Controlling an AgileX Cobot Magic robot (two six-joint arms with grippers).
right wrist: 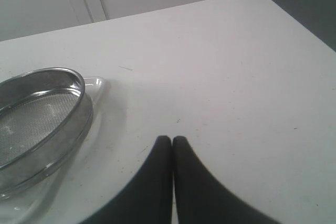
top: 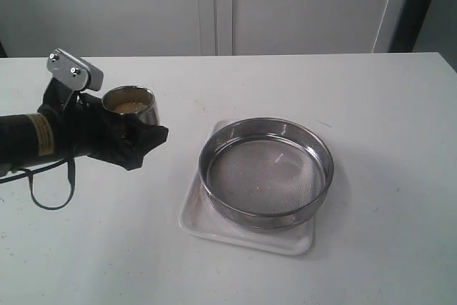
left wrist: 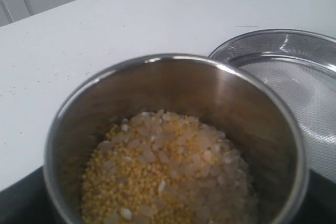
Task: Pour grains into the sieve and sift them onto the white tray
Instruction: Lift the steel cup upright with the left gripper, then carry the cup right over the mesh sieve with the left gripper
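**Jaws: left round a cup of grains, right pressed shut**

Spread wide on the left gripper (top: 137,132) and clasped round a small steel cup (top: 150,113), with black fingers (top: 148,138) against its wall. Holding the cup upright, mouth up, out to the left of the sieve (top: 250,216) and clear of it. Cannot tell whether lifted off the table (top: 357,91) or resting on it, with the cup's base hidden behind the gripper.

Closed tip to tip on the right gripper (right wrist: 171,145), gripping nothing. Poised low over bare table, beside the sieve and tray on their right and apart from both.

All inside the cup for the grains (left wrist: 163,177): a shallow heap across the bottom, with fine yellow meal to one side and coarser whitish rice-like kernels to the other. Well below the rim, steel wall showing above them all round.

Resting flat on the white tray (top: 246,237) for the sieve, right of centre on the table. Covering most of the tray, leaving only a near strip and rounded corners showing. Shiny rim wall, fine grey mesh inside.
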